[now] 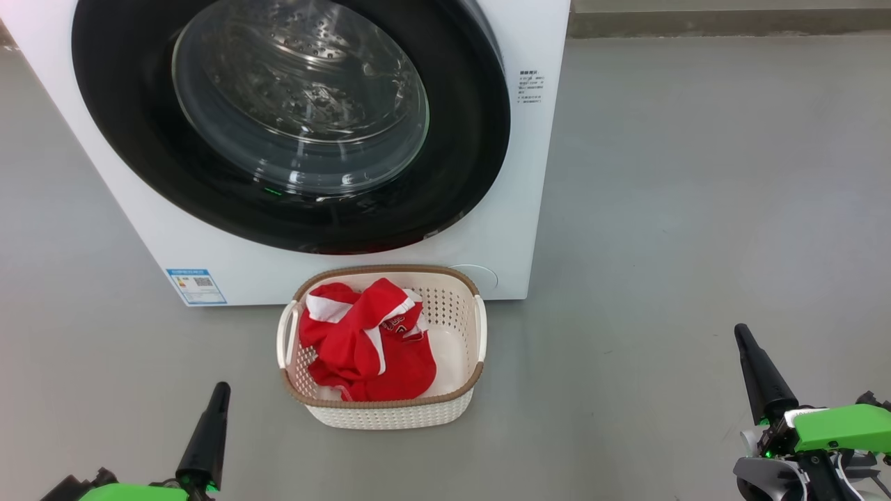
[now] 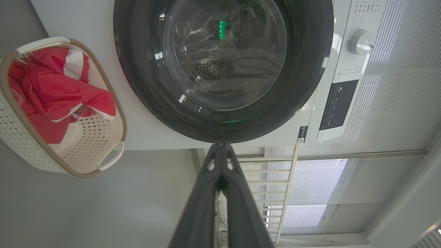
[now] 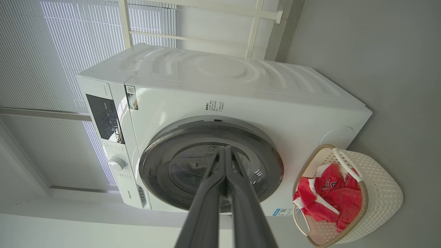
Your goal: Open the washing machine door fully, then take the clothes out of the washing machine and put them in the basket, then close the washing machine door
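Head view: the left claw (image 1: 221, 391) and the right claw (image 1: 742, 332) each have their fingers pressed together, empty. Ahead and between them, nearer the left claw, the basket (image 1: 390, 412) stands on the floor with the clothes (image 1: 369, 348) heaped inside. Beyond it, the washing machine door (image 1: 292, 104) sits shut on the washing machine (image 1: 518, 209).

Left wrist view: the door faces the joined fingertips, well apart.

Right wrist view: the same. The red cloth looks soft, light and floppy, best pinched at a raised fold. The door looks rigid and slippery, best hooked at its rim edge.

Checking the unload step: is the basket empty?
No, red clothes lie piled inside the basket, against its left side.
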Controlling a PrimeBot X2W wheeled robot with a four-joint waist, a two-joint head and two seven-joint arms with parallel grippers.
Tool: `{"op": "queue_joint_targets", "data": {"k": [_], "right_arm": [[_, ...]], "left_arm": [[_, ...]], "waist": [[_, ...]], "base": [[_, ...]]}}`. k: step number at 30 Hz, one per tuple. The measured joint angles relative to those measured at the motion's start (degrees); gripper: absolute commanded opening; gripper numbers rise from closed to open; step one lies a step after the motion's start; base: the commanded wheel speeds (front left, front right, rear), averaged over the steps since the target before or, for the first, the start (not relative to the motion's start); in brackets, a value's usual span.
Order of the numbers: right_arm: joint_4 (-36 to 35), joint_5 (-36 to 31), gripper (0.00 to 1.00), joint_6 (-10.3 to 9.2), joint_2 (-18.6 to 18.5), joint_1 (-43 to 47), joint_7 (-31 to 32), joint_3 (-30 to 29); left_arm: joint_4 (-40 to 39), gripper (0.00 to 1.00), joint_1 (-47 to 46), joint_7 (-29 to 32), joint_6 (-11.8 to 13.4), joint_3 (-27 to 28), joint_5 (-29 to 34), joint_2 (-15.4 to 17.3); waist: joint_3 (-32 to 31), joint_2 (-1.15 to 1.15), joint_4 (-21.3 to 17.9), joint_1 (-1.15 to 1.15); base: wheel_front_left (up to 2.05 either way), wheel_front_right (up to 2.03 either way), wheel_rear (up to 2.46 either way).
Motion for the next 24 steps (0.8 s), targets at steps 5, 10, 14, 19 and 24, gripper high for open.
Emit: {"op": "queue_joint_targets", "data": {"k": [5,10,14,19,24], "right_arm": [[0.0,0.0,0.00,0.00,0.0,0.0,0.0,0.0],[0.0,0.0,0.00,0.00,0.0,0.0,0.0,0.0],[0.0,0.0,0.00,0.00,0.0,0.0,0.0,0.0],[0.0,0.0,0.00,0.00,0.0,0.0,0.0,0.0],[0.0,0.0,0.00,0.00,0.0,0.0,0.0,0.0]], "left_arm": [[0.0,0.00,0.0,0.0,0.0,0.0,0.0,0.0],[0.0,0.00,0.0,0.0,0.0,0.0,0.0,0.0],[0.0,0.00,0.0,0.0,0.0,0.0,0.0,0.0],[0.0,0.00,0.0,0.0,0.0,0.0,0.0,0.0],[0.0,0.00,0.0,0.0,0.0,0.0,0.0,0.0]], "waist": [[0.0,0.00,0.0,0.00],[0.0,0.00,0.0,0.00],[0.0,0.00,0.0,0.00],[0.0,0.00,0.0,0.00],[0.0,0.00,0.0,0.00]], "base": [[0.00,0.00,0.00],[0.00,0.00,0.00],[0.00,0.00,0.00],[0.00,0.00,0.00],[0.00,0.00,0.00]]}}
